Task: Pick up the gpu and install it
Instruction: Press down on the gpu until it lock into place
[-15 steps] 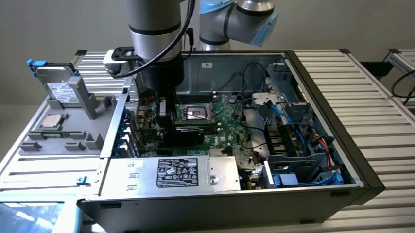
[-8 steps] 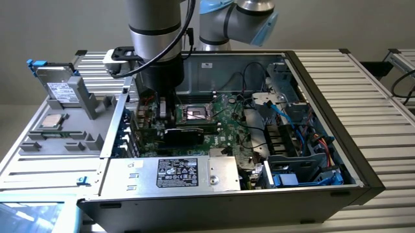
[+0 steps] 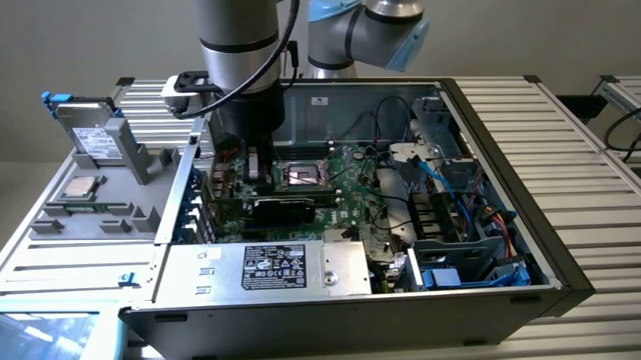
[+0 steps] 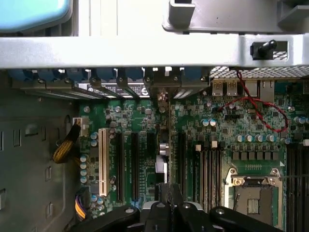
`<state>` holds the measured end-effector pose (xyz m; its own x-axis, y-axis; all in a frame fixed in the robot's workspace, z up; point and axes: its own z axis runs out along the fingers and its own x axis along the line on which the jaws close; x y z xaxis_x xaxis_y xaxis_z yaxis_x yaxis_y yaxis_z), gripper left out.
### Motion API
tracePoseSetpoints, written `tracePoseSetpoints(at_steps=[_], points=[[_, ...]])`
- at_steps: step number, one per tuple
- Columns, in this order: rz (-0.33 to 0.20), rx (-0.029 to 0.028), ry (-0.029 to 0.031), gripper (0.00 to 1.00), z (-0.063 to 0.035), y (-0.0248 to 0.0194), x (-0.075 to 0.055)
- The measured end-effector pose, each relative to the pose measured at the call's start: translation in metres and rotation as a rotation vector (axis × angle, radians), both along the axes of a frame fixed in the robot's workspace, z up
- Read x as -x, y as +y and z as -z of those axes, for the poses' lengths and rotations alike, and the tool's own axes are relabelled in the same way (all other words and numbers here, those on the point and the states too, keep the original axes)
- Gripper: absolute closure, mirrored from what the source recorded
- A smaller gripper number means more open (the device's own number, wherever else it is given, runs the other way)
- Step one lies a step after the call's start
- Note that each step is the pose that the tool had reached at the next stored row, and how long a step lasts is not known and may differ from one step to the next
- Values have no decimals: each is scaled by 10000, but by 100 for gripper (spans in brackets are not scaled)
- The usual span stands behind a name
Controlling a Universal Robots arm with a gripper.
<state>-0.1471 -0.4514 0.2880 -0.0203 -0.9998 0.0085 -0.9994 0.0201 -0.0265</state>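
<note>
The gripper (image 3: pixel 251 161) is seen in the exterior view lowered inside the open computer case (image 3: pixel 561 255), above the motherboard (image 3: pixel 350 187) near its expansion slots. In the wrist view the gpu (image 4: pixel 162 145) is seen edge-on, standing upright between the jaws, which are clamped on it (its bracket end points toward the case's rear slot openings). Whether the card is seated in a slot (image 4: pixel 134 164) cannot be told. A grey tray (image 3: pixel 100 195) lies beside the case on the worktop (image 3: pixel 581 105).
</note>
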Motion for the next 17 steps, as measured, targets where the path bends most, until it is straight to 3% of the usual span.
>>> tracePoseSetpoints(at_steps=[4, 5, 9, 11, 13, 14, 15, 16, 17], points=[[1, -3, -232, 88, 49, 1, 108], [1, -1, -248, 88, 136, 1, 126], [0, 17, -236, 88, 208, -1, 135], [-1, 0, -243, 88, 239, -1, 136], [5, -50, -248, 88, 204, 3, 125], [4, -46, -240, 88, 166, 2, 115], [1, -43, -209, 88, 135, 0, 101], [2, -44, -137, 88, 124, 1, 92], [2, -45, -16, 88, 123, 1, 77]])
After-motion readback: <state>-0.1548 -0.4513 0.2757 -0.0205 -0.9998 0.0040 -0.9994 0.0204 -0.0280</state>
